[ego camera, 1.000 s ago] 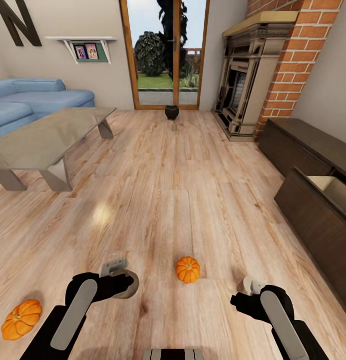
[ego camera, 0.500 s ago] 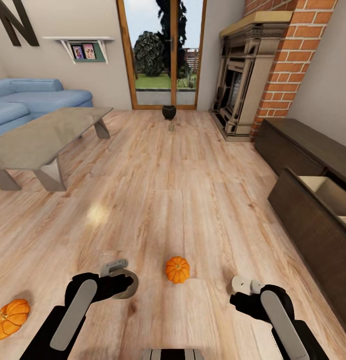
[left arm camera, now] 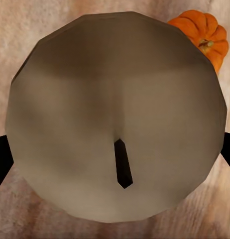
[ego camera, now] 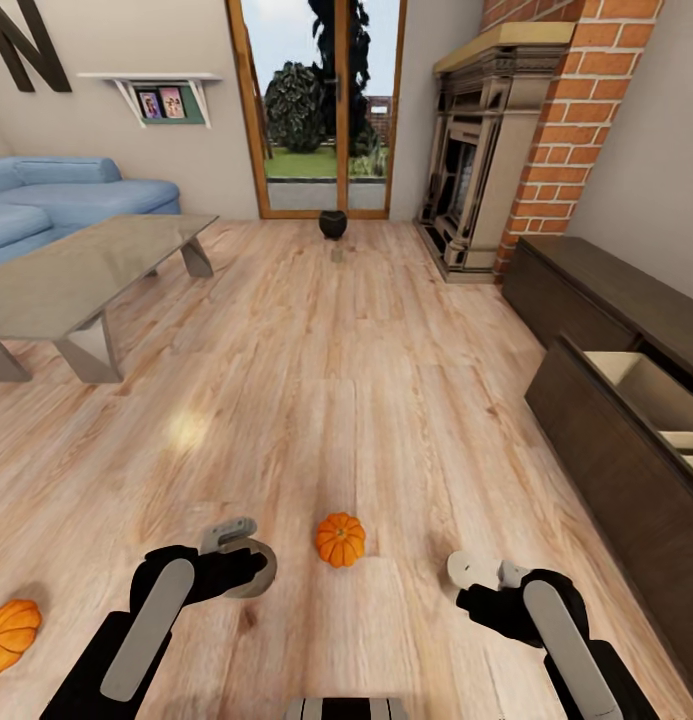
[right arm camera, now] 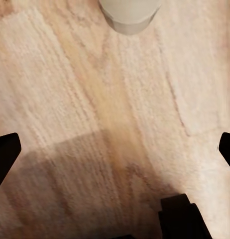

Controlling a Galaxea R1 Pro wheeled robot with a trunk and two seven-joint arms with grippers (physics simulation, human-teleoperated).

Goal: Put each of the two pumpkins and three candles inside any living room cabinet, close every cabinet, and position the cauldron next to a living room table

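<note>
Head view is showing a pumpkin sitting on the floor at lower centre, between the hands. It looks light, rigid and ribbed, best pinched across its belly. The left hand is gripping a candle; the right hand is hanging open. Everything is sliding leftward since earlier, so the camera is moving sideways to the right.

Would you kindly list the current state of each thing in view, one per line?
Left pincer: shut on a candle.
Right pincer: open, empty, above a floor candle.
Near pumpkin: upright on floor.
Left-edge pumpkin: on floor.
Cabinet: near drawer open.
Cauldron: upright by glass doors.
</note>
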